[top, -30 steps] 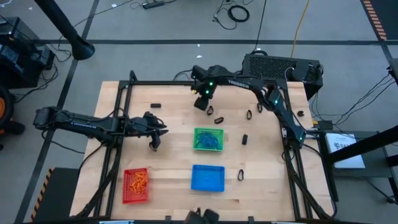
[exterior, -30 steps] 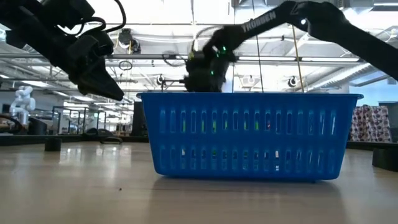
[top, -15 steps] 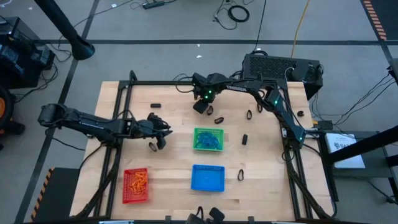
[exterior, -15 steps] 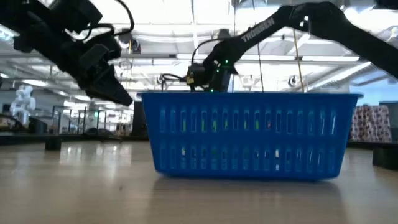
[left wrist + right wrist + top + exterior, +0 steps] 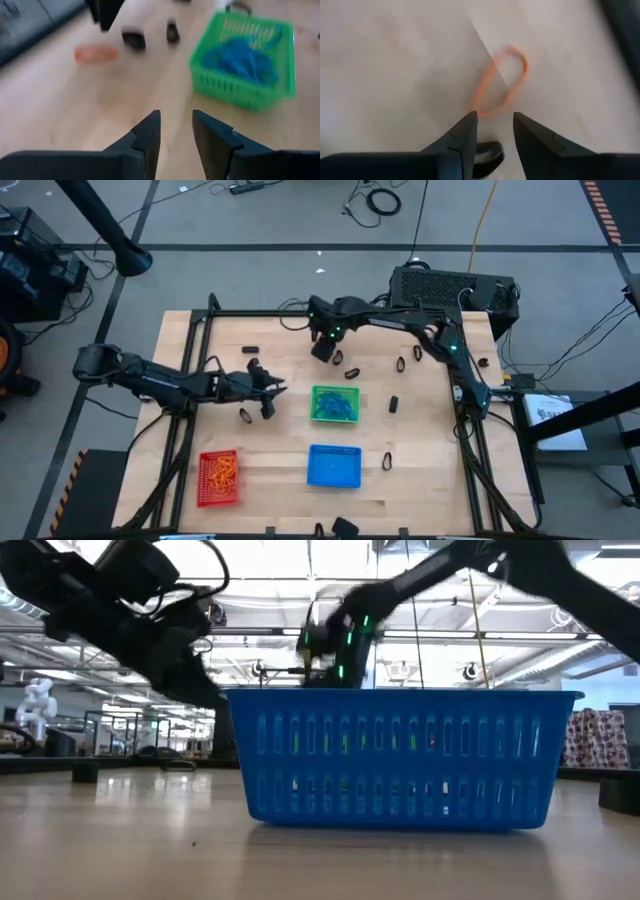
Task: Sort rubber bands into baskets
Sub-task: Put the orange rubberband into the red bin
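Observation:
My left gripper (image 5: 270,393) hovers open over bare wood just left of the green basket (image 5: 335,404), which holds blue rubber bands (image 5: 245,57). A black band (image 5: 245,416) lies beside it. My right gripper (image 5: 323,348) points down, open, at the table's far middle. An orange band (image 5: 501,82) lies flat just beyond its fingertips, and a black band (image 5: 487,152) lies on the wood below them. The red basket (image 5: 219,477) holds orange bands. The blue basket (image 5: 334,465) stands near the front.
Loose black bands (image 5: 387,461) lie on the wood at the far middle (image 5: 352,372), far right (image 5: 401,365), right of the green basket (image 5: 394,404) and beside the blue basket. A black box (image 5: 450,290) stands at the far right corner.
My left gripper has moved toward the table's right edge, closer to the green basket, and sunk a little. My right gripper has stayed near the far middle and tipped more steeply downward.

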Available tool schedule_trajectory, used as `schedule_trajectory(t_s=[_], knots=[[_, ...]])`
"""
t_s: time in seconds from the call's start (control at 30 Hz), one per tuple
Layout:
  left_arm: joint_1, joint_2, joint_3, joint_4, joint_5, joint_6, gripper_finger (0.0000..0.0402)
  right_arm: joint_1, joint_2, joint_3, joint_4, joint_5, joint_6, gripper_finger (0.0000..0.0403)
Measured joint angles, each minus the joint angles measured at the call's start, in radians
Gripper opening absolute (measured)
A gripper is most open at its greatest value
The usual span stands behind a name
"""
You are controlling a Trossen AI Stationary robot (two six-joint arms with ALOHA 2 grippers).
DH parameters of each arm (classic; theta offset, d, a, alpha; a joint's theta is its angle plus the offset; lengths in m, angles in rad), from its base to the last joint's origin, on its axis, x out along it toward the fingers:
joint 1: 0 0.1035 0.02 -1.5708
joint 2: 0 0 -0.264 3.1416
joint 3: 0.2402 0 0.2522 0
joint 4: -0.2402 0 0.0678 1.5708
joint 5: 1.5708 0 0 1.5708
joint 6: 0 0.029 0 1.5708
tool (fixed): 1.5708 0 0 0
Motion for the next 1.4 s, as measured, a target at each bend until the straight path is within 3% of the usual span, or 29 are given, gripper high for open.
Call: schedule_trajectory(t_s=[0.13,0.3,0.43,0.63,0.73,1.0,1.13,1.4], knots=[[0.058,0.086,0.026,0.153,0.032,0.150,0.0121,0.015,-0.139,-0.004,0.017,-0.015,-0.085,0.0120],[0.172,0.262,0.178,0.146,0.180,0.244,0.0121,0.014,-0.330,-0.147,0.048,-0.040,-0.148,0.0120],[0.266,0.408,0.336,0.031,0.254,0.342,0.0121,0.013,-0.552,-0.423,0.169,-0.040,-0.150,0.0120],[0.405,0.568,0.619,-0.290,0.381,0.487,0.0121,0.033,-0.867,-0.893,0.588,-0.039,-0.073,0.0120],[0.453,0.621,0.728,-0.424,0.391,0.599,0.0121,0.065,-0.974,-1.077,0.762,-0.044,-0.047,0.0120],[0.546,0.803,1.004,-0.658,0.437,0.875,0.0121,0.122,-1.074,-1.358,1.089,-0.042,-0.041,0.0120],[0.571,0.918,1.171,-0.832,0.497,0.922,0.0121,0.129,-1.075,-1.380,1.109,-0.042,-0.041,0.0120],[0.578,1.098,1.415,-1.059,0.498,1.005,0.0121,0.140,-1.075,-1.382,1.110,-0.043,-0.051,0.0120]])
